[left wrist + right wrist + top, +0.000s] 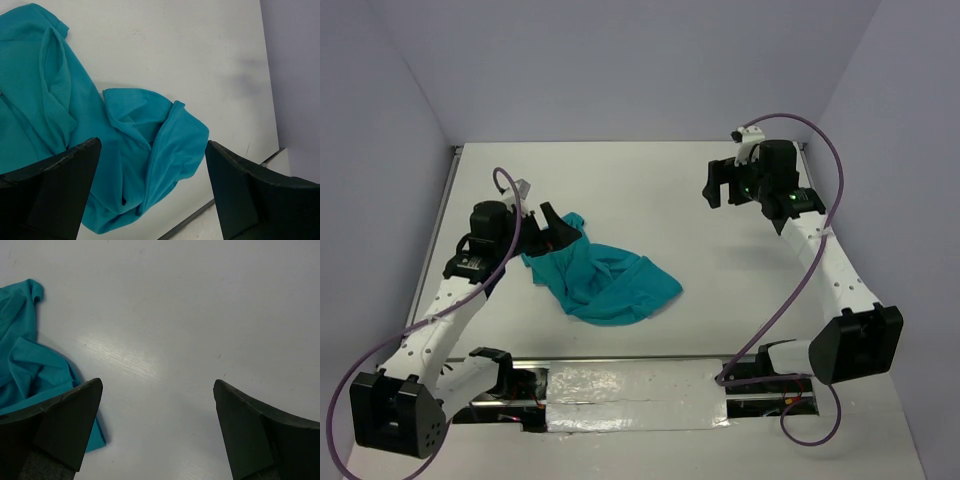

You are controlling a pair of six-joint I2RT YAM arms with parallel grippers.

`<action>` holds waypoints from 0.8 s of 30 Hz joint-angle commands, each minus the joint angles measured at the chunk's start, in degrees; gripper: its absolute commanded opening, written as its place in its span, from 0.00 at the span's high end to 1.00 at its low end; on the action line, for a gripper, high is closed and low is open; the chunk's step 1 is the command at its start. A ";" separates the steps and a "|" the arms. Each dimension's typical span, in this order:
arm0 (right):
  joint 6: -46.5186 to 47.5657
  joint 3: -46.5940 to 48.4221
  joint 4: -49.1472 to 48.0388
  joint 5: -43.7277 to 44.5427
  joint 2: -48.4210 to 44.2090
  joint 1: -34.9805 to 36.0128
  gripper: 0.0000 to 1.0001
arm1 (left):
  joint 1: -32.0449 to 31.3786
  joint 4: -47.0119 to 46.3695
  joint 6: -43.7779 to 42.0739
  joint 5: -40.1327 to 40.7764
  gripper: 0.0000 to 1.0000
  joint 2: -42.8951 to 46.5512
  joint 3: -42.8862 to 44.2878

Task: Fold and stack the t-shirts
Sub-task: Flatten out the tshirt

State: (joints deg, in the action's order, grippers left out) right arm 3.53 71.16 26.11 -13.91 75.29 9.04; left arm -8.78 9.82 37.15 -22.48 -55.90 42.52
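item: one teal t-shirt (605, 280), lying crumpled on the white counter (650, 190), left of centre in the lower half of the overhead view. it is bunched into overlapping folds. a hemmed edge, sleeve or collar not determined, shows at the upper left of the left wrist view. not flat, no fold made. no second shirt and no stack in view.

left pincer (558, 228): at the upper left end of the shirt in the overhead view. its wrist view shows both fingers set wide apart with cloth lying below and between them, and nothing clamped. whether the tips touch the fabric cannot be told.

right pincer (718, 188): upper right of the overhead view, well apart from the shirt, over bare counter. fingers wide, nothing held. the shirt's edge shows only at the left margin of its wrist view.

assessment: the task appears to be at its opening step, spreading the garment. the next move, in my judgement, calls for the left pincer to close on a hem or corner and the right one to cross to the opposite end, so the cloth can be drawn flat. risk: pinching several layers together.
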 commanded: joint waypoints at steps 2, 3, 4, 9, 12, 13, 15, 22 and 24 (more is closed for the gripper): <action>4.18 -2.16 -3.78 -0.05 -4.09 0.37 0.00 | -0.19 1.25 -2.78 1.56 0.00 -1.32 3.62; 5.68 -2.51 -3.87 -1.19 -5.14 0.37 0.01 | -0.19 1.51 -2.87 1.74 0.01 -1.49 3.79; 7.79 -3.30 -3.78 -2.60 -5.58 0.37 0.01 | -0.19 1.77 -2.87 2.09 0.01 -1.49 4.06; 19.40 -4.97 -1.33 -9.38 -7.87 3.61 0.00 | -0.19 1.78 -2.25 2.88 0.01 -0.79 3.88; 20.72 -6.02 -1.50 -9.55 -7.96 6.68 0.00 | -0.19 2.48 -2.43 3.67 0.00 -0.35 3.97; 22.64 -6.03 -0.28 -10.25 -7.88 7.39 0.00 | -0.19 2.74 -2.43 4.02 0.00 -0.35 3.97; 23.71 -5.33 1.13 -11.66 -6.82 9.33 0.01 | -0.19 3.35 -2.78 4.72 0.00 -0.88 4.32; 23.19 -3.31 5.35 -19.83 -2.08 10.47 0.01 | -0.19 9.24 -5.15 8.24 0.05 -8.86 10.11; 22.93 -1.65 6.84 -20.89 0.82 10.74 0.00 | -0.19 11.69 -6.20 9.55 0.09 -13.07 12.92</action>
State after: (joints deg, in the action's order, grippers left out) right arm 25.61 66.35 29.89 -30.57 73.17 19.07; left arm -8.78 18.06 33.39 -15.62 -65.30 51.00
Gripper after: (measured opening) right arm 0.994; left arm 0.919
